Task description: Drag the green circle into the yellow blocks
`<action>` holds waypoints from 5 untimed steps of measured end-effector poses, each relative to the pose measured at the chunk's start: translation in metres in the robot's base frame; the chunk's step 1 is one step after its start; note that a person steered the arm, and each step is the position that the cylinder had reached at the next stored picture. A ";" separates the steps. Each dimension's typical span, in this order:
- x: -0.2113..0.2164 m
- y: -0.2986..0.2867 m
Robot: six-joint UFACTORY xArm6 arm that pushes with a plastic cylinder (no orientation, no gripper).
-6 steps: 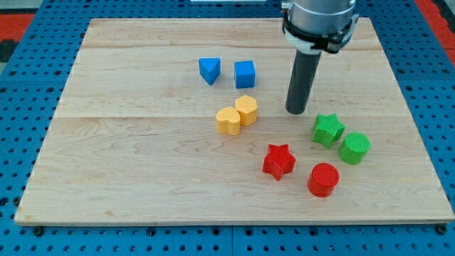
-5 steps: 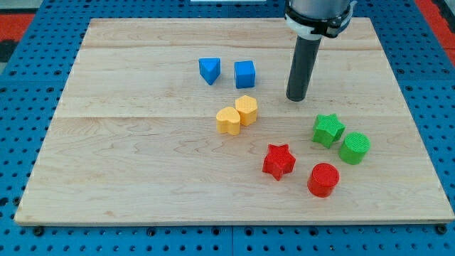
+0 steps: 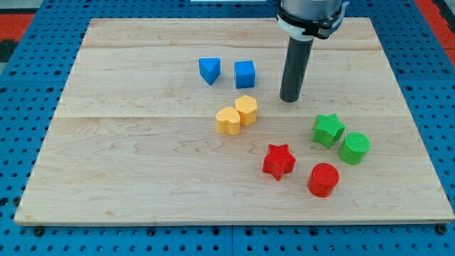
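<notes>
Camera view: green circle (image 3: 354, 148) lower right of my tip (image 3: 289, 99), well apart; tip touches nothing.

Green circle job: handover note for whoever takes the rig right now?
End effector: my tip is down on the board, touching no block. It sits to the view's right of the blue cube and up-left of the green star.
Job's things: the green circle is near the view's right edge, right against the green star. The two yellow blocks sit together mid-board, to the view's left.
Done: nothing yet; the circle is far from the yellows.
Left: get the tip to the circle's right side and push it leftward to the yellows. The green star and red star lie close to that path.
</notes>
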State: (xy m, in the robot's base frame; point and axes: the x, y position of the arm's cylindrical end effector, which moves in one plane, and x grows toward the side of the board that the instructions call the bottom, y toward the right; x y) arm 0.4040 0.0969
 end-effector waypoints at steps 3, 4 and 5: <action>0.008 0.066; 0.023 0.158; 0.110 0.212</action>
State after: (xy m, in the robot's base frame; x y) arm 0.5142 0.3088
